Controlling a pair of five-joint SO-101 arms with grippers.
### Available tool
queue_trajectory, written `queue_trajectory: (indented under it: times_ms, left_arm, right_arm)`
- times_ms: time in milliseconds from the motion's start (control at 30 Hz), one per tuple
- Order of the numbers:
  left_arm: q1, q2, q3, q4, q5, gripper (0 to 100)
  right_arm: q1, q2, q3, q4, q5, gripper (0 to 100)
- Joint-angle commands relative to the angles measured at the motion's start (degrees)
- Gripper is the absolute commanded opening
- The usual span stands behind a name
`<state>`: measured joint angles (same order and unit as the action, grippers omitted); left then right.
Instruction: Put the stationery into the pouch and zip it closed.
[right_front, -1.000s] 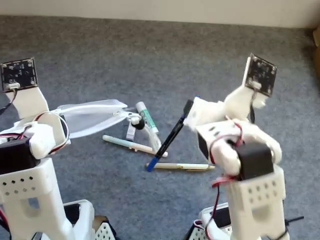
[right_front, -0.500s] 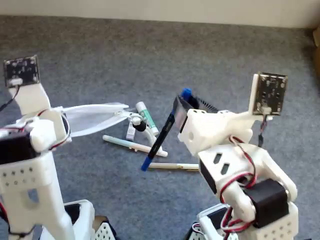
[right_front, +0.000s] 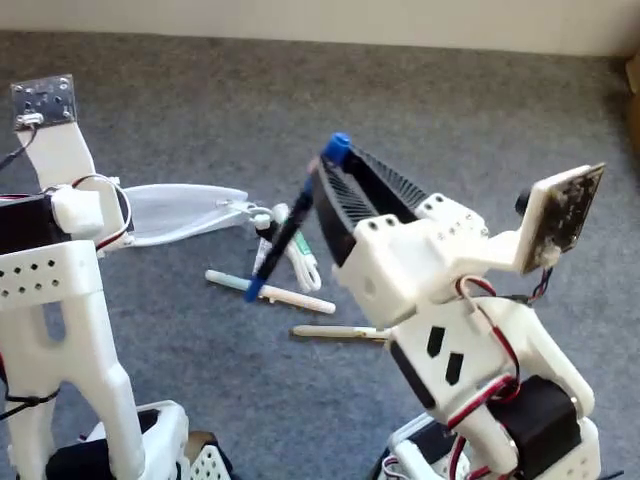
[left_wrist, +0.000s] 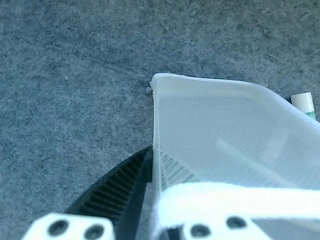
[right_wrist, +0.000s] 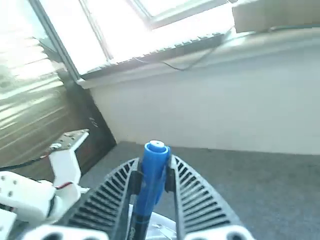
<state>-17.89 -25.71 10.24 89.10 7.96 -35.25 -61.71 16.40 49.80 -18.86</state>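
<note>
High view: right gripper (right_front: 332, 168) is clamped on the blue pen's cap. The pen slants, cap up, tip down toward the left arm. The pouch (right_front: 185, 212) lies beyond the tip, its mouth facing the pen, near but apart. A glue stick (right_front: 303, 255) and two pens (right_front: 275, 291) lie loose on the carpet.

Left wrist view: left gripper (left_wrist: 150, 172) is pinched on the pouch's edge.

Right wrist view: jaws are closed on the pen's cap.

Judgement: the pen's axis must line up with the mouth; how wide the mouth gapes is unclear.
</note>
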Motion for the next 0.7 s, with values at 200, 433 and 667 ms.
queue_trajectory:
  times_ms: [200, 433, 667]
  left_arm:
    - [0.8, 1.6, -0.8, 0.0, 0.7, 1]
    - [0.8, 1.5, -0.4, 0.0, 0.7, 1]
    - [1.5, 1.5, 0.0, 0.0, 0.7, 1]
  right_arm:
    - [-8.2, 4.1, -0.2, -15.0, 9.6, 0.5]
    - [-8.6, 11.0, -0.2, -21.2, 9.9, 0.5]
    - [-8.6, 14.8, -0.2, -27.6, 10.0, 0.5]
